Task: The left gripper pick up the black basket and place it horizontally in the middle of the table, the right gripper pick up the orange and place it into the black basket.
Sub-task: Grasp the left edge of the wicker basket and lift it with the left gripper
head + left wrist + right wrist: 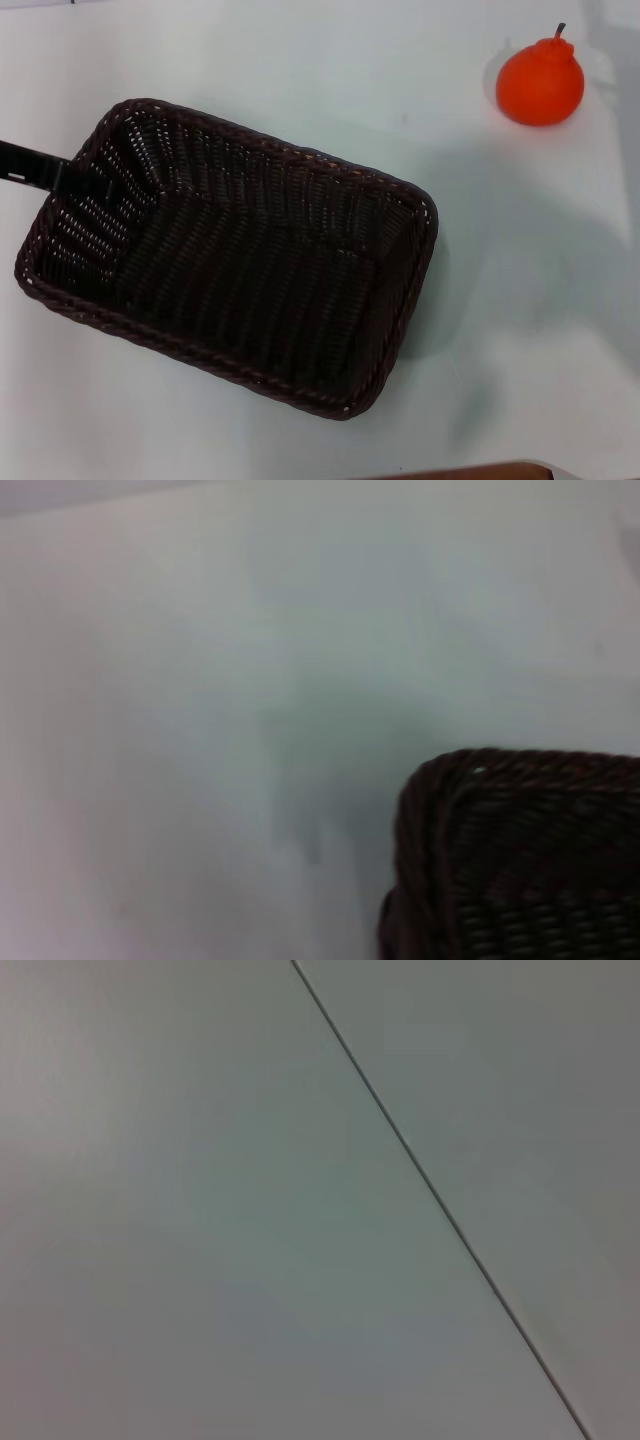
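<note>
Dark wicker, the black basket (240,255) sits skewed mid-bench (300,60) with the left claw (75,180) at its rim, grip unclear, so it should turn level before releasing, well clear of the orange (540,82).

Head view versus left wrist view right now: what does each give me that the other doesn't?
Only the head view shows the orange, sitting alone on the table toward the far right and apart from the basket, the whole empty interior of the black basket, and the left gripper reaching over the basket's left end rim. The left wrist view adds nothing of its own: just one braided corner of the black basket close up, no fruit. Both share the basket and the white table.
</note>
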Controlling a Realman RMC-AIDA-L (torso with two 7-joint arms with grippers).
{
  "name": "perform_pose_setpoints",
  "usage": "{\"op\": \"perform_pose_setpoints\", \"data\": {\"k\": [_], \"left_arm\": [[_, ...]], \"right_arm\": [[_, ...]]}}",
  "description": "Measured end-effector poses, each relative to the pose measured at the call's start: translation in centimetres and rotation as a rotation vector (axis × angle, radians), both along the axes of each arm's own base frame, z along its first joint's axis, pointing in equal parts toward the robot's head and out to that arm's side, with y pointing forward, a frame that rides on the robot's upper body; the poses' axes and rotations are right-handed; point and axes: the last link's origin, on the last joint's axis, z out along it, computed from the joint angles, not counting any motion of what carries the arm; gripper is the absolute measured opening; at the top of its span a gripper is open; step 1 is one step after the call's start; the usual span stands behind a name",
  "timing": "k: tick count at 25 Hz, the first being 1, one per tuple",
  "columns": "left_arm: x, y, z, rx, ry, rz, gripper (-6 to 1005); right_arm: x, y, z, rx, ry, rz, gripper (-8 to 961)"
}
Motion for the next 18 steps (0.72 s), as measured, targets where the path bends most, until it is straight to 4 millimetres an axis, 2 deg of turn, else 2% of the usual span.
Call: {"op": "perform_pose_setpoints", "data": {"k": [4,10,12,18], "left_arm": [[-0.24,0.26,-0.88,-0.027,0.044,0.024,819],[-0.17,0.5,-0.88,-0.027,0.055,0.034,740],[-0.17,0.5,-0.69,-0.025,0.054,0.034,549],[-0.16,0.43,-0.64,-0.03,0.052,0.036,296]], "right_arm": [[0.06,-0.02,0.07,0.005,0.003,-0.004,809],[0.26,-0.08,0.08,0.003,0.006,-0.013,809],[0.29,-0.08,0.08,0.002,0.006,-0.015,809],[0.61,-0.16,0.29,0.015,0.015,-0.032,809]]}}
